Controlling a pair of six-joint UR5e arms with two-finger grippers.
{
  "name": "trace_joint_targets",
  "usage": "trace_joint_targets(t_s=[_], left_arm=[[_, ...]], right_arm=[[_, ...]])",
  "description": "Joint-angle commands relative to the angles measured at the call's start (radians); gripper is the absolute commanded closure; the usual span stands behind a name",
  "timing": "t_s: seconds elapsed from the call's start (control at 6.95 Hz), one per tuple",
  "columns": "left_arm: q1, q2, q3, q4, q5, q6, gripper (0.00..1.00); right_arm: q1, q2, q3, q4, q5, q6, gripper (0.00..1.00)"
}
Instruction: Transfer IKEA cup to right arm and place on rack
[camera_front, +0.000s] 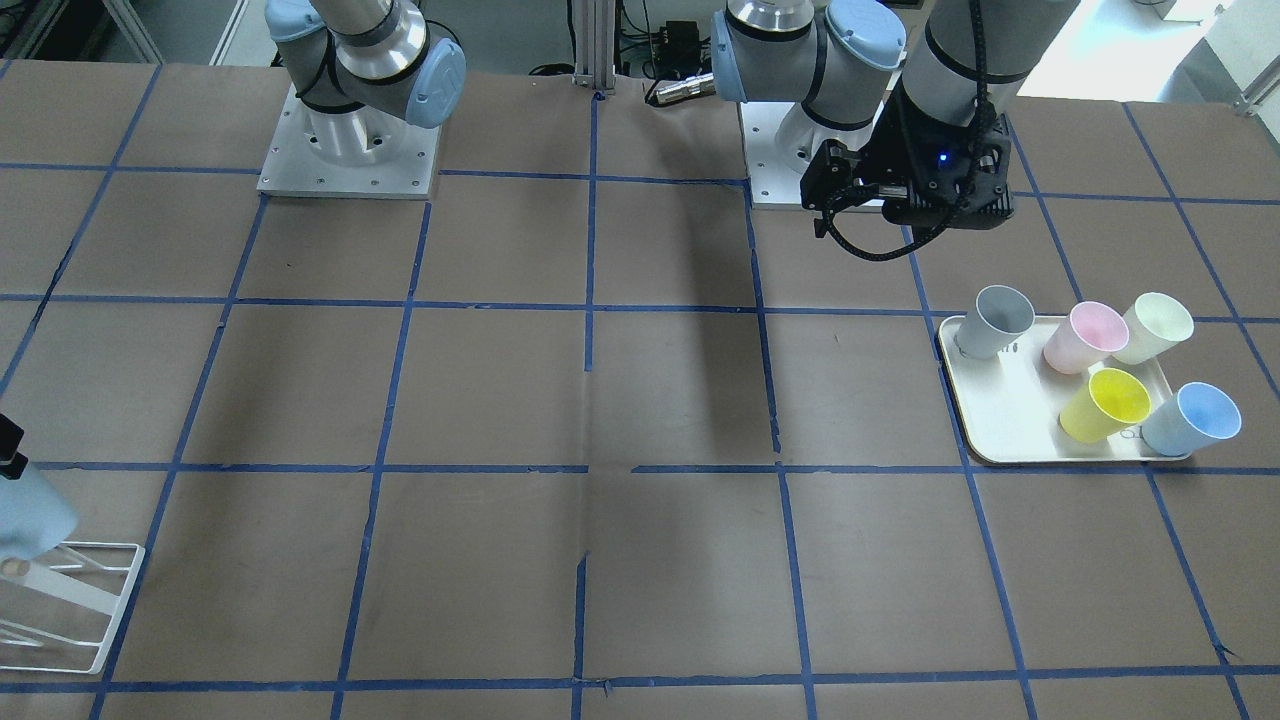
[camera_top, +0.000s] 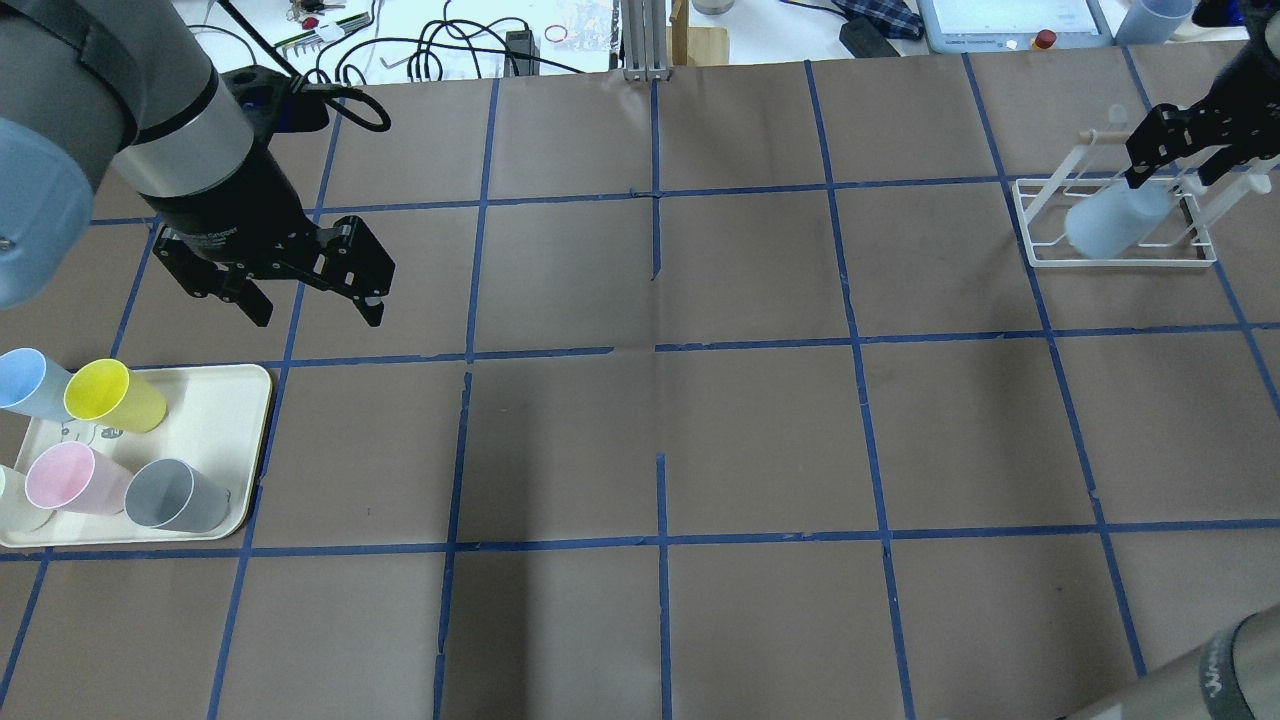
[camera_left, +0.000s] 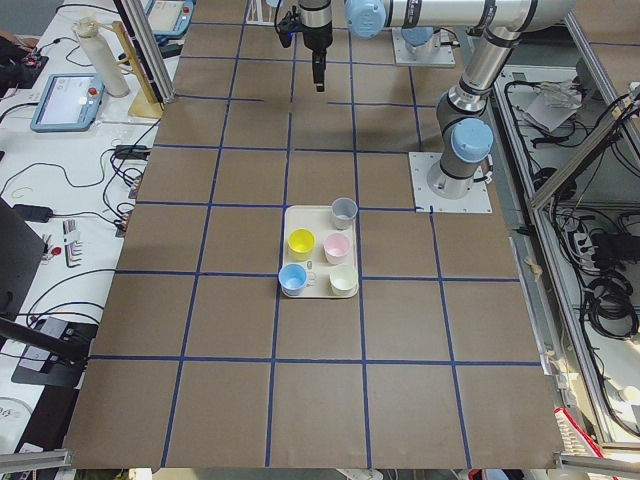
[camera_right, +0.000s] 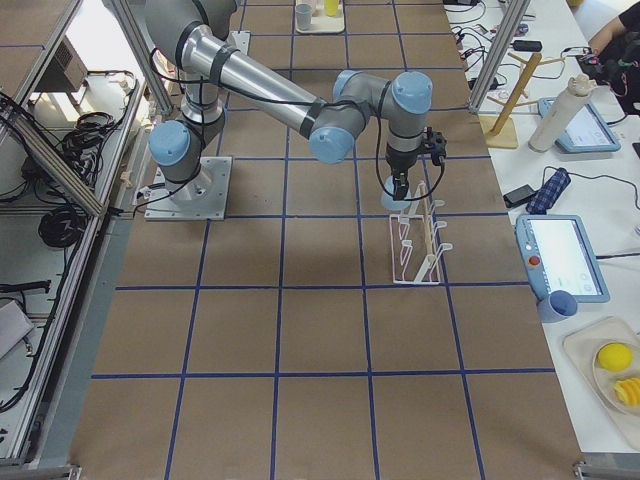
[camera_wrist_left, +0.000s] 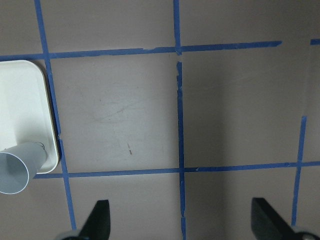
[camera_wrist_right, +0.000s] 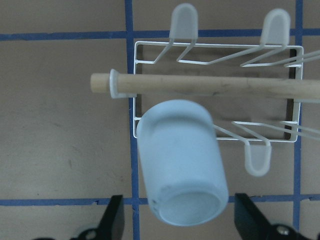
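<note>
A pale light-blue IKEA cup lies tilted, rim down, on the white wire rack, its base towards the wrist camera. In the overhead view the cup leans on the rack at the far right. My right gripper is open just above it. Its fingers stand either side of the cup with a small gap on each side. My left gripper is open and empty above the table, just beyond the cream tray. A second light-blue cup stands on that tray.
The tray also holds a yellow cup, a pink cup, a grey cup and a cream one at the frame edge. A wooden dowel runs across the rack's top. Blue tape lines grid the brown table.
</note>
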Motion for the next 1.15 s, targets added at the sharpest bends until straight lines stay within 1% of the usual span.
trace_joint_targets(t_s=[0.0,0.29,0.43,0.58,0.86,1.01], left_arm=[[-0.002,0.005,0.005,0.017,0.001,0.001,0.0],[0.005,0.013,0.005,0.023,0.001,-0.001,0.0],[0.005,0.012,0.004,0.042,0.001,-0.001,0.0],[0.006,0.01,0.004,0.043,0.001,-0.004,0.0],[0.005,0.013,0.002,0.054,0.001,-0.002,0.0],[0.005,0.015,-0.001,0.057,0.001,-0.002,0.0]], right_arm=[[0.0,0.014,0.0,-0.012,0.0,0.0,0.0],[0.007,0.001,-0.006,-0.004,0.0,0.003,0.0],[0.018,-0.011,-0.012,0.017,0.008,0.003,0.0],[0.043,-0.06,-0.016,0.092,0.046,0.009,0.0],[0.165,-0.155,-0.02,0.21,0.043,0.049,0.0],[0.222,-0.2,-0.02,0.256,0.045,0.107,0.0]])
